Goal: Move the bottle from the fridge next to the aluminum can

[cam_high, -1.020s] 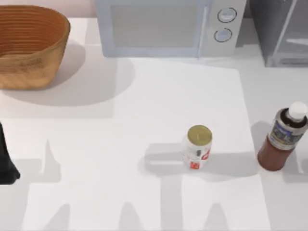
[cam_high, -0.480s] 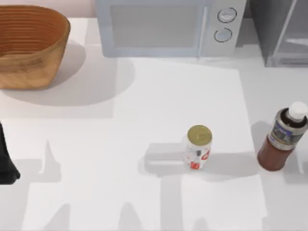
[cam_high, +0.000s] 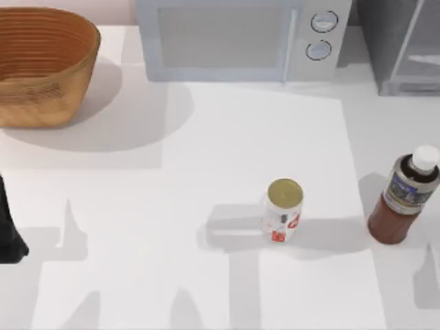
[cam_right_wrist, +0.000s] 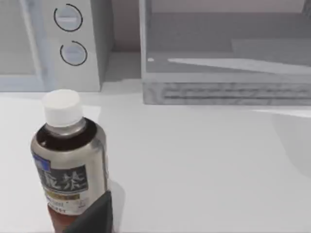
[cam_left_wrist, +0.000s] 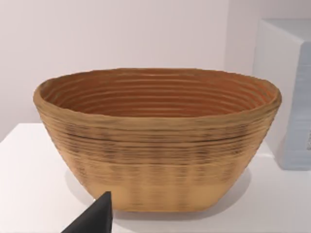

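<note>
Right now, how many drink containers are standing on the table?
2. The aluminum can stands right of the table's middle; the bottle stands upright to its right, near the table's right edge, apart from the can.

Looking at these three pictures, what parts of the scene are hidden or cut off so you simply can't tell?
- Fridge: cut by the top view's right edge, so its full width is unknown.
- Left gripper: one dark fingertip at the left wrist view's lower edge; open or shut unknowable.
- Right gripper: one dark tip before the bottle, hiding its base.
- Aluminum can: red marks too small to read.
- Basket: cut by the top view's left edge.
</note>
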`<state>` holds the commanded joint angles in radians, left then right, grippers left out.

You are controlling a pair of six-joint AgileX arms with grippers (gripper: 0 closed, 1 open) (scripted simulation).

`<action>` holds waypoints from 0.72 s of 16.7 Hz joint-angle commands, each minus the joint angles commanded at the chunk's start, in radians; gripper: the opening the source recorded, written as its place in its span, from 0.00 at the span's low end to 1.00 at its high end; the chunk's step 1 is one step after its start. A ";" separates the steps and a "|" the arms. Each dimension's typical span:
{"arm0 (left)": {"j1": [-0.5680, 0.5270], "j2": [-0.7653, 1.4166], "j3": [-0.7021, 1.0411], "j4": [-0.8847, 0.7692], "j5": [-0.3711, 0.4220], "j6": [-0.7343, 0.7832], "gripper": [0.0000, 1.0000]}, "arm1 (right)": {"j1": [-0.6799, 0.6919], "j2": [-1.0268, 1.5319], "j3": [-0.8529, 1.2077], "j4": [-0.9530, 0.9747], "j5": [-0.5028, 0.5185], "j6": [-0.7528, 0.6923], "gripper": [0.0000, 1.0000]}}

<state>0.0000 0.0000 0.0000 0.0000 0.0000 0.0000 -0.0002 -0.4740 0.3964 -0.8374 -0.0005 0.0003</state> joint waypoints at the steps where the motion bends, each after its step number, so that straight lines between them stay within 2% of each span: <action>1: 0.000 0.000 0.000 0.000 0.000 0.000 1.00 | 0.000 -0.046 0.038 -0.092 0.000 -0.001 1.00; 7: 0.000 0.000 0.000 0.000 0.000 0.000 1.00 | -0.003 -0.270 0.221 -0.529 -0.001 -0.009 1.00; 12: 0.000 0.000 0.000 0.000 0.000 0.000 1.00 | -0.004 -0.329 0.269 -0.629 -0.001 -0.013 1.00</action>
<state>0.0000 0.0000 0.0000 0.0000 0.0000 0.0000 -0.0039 -0.8028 0.6659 -1.4668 -0.0011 -0.0127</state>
